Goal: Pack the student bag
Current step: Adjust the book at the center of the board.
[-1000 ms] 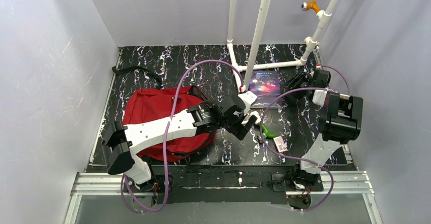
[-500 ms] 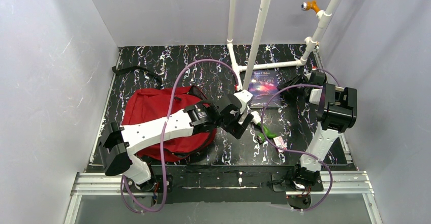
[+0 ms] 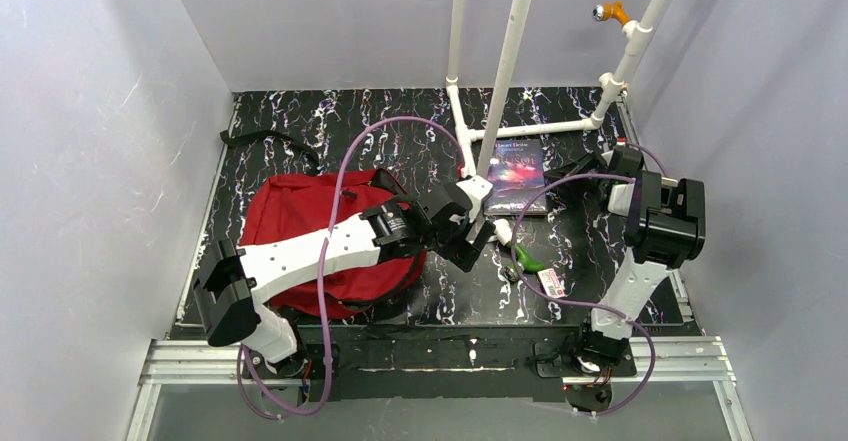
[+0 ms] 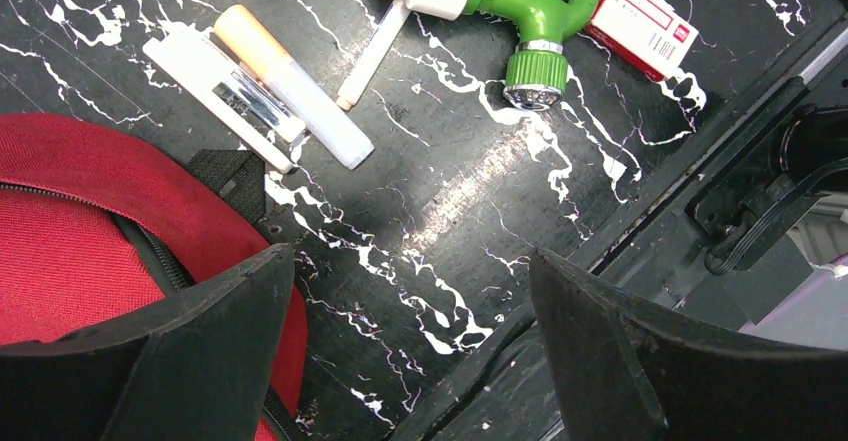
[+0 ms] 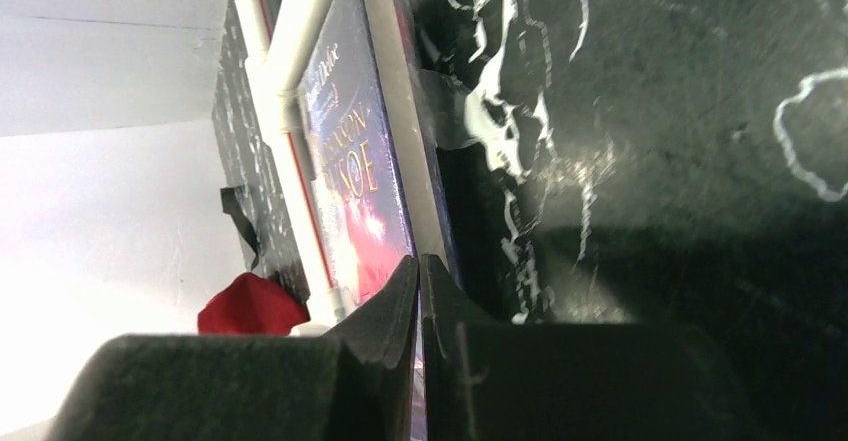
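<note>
Top view: bag (image 3: 290,226) lies near-left on the worktop (image 3: 330,121); book (image 3: 515,166) far right.
Left wrist: left tool (image 4: 408,256) spread open, empty, beside the bag.
Right wrist: right tool (image 5: 418,266) is shut, empty, at the book's edge.
Step judged: book pickup. Next: grip the book, lift clear, carry left to the bag.

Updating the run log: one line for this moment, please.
left end effector open above table | right end effector shut beside book | student bag on table
</note>
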